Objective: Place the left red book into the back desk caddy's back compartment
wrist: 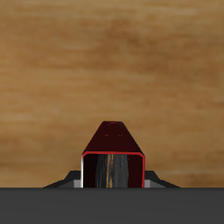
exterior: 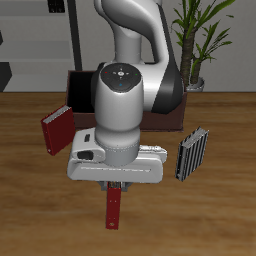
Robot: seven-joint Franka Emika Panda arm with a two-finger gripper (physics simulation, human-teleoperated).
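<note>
My gripper (exterior: 116, 186) is shut on the left red book (exterior: 115, 210), a thin bright-red hardcover. The book hangs upright below the fingers, above the wooden table near its front edge. In the wrist view the book (wrist: 112, 144) points away from the gripper (wrist: 112, 179), its grey page block showing between the red covers. The back desk caddy (exterior: 78, 86), a dark reddish-brown box, stands at the back of the table, mostly hidden behind my arm. Its back compartment is hidden.
A darker maroon-red book (exterior: 57, 129) stands tilted on the table beside my arm. A grey-striped, dark-edged book-like thing (exterior: 192, 153) stands on the other side. A potted plant (exterior: 200, 40) is behind the table.
</note>
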